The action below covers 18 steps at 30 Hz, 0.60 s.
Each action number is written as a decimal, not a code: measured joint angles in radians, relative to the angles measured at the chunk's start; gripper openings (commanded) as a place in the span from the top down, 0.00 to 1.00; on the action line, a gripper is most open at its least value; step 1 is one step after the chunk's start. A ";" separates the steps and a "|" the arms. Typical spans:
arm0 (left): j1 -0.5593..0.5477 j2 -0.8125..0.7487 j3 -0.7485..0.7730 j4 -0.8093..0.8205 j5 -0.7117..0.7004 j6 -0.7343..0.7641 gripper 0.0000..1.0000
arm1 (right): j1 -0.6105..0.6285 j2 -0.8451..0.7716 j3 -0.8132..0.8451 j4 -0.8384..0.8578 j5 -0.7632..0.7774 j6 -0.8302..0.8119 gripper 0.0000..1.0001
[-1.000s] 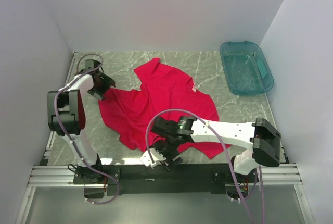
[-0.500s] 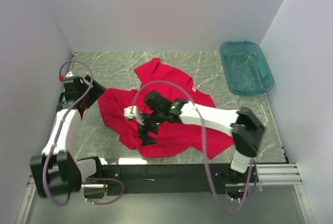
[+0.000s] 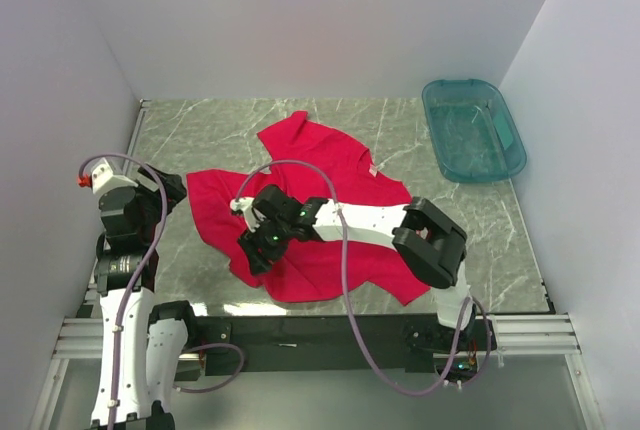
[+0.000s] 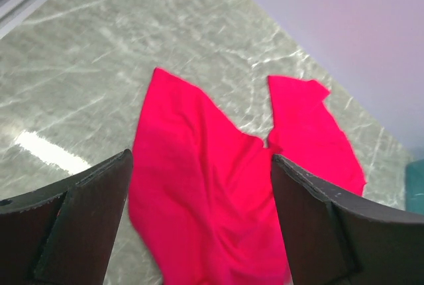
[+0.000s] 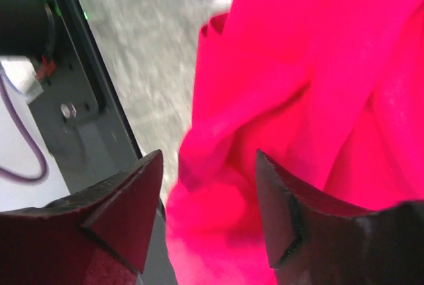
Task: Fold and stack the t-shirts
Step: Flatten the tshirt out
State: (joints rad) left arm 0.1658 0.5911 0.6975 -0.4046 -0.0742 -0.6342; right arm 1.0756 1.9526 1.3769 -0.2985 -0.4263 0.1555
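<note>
One red t-shirt [image 3: 335,195] lies crumpled and unfolded on the marble table; it also shows in the left wrist view [image 4: 212,199] and the right wrist view [image 5: 318,66]. My left gripper [image 3: 168,193] is raised at the table's left side, apart from the shirt. Its jaws are wide open and empty [image 4: 200,159]. My right gripper [image 3: 256,245] is low over the shirt's near-left part. Its jaws are open with bunched red cloth between them [image 5: 209,156], not pinched.
A teal plastic bin [image 3: 473,130] stands at the back right, its corner showing in the left wrist view [image 4: 417,189]. The black front rail [image 5: 73,113] runs close beside the right gripper. White walls close in the table on three sides.
My left arm drew back from the shirt's left edge towards the near left and rose. My right arm swung from the front rail over the shirt's near-left part.
</note>
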 measured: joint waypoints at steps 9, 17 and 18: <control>0.000 -0.010 0.000 -0.066 -0.015 0.014 0.10 | 0.008 0.116 0.096 -0.016 -0.058 0.046 1.00; 0.000 -0.012 0.000 -0.073 -0.019 0.014 0.09 | 0.143 0.026 0.225 -0.306 -0.354 -0.439 0.95; 0.000 -0.011 0.000 -0.073 -0.018 0.014 0.09 | 0.182 0.021 0.272 -0.351 -0.388 -0.518 0.84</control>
State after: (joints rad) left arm 0.1658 0.5797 0.6975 -0.4774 -0.0925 -0.6205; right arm 1.2579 1.9736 1.6493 -0.6498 -0.8139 -0.3626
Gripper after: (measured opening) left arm 0.905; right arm 0.046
